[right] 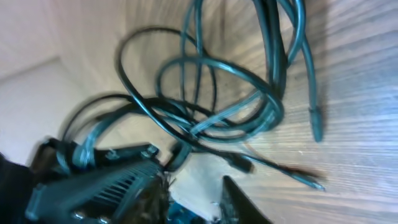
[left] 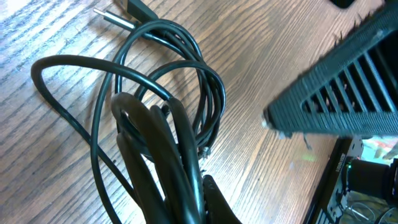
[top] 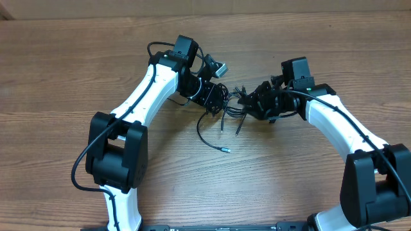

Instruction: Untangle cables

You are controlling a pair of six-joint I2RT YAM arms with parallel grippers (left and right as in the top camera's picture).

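The cables point(top: 225, 108) are thin black cords tangled in the middle of the table between my two grippers. One loose loop trails toward the front and ends in a small plug point(top: 226, 149). My left gripper point(top: 210, 96) is shut on a bunch of cable strands point(left: 165, 155) in the left wrist view, pressed against its dark fingertip point(left: 214, 202). My right gripper point(top: 255, 102) sits at the tangle's right side. In the right wrist view its jaws stand apart with cable strands between them, and the cable loops point(right: 236, 106) lie just beyond its fingertips point(right: 245, 205).
The wooden table point(top: 308, 38) stretches all round the tangle. A ribbed black gripper finger point(left: 336, 93) crosses the right of the left wrist view, close to the cables. Both white arms point(top: 148, 96) reach in from the front corners.
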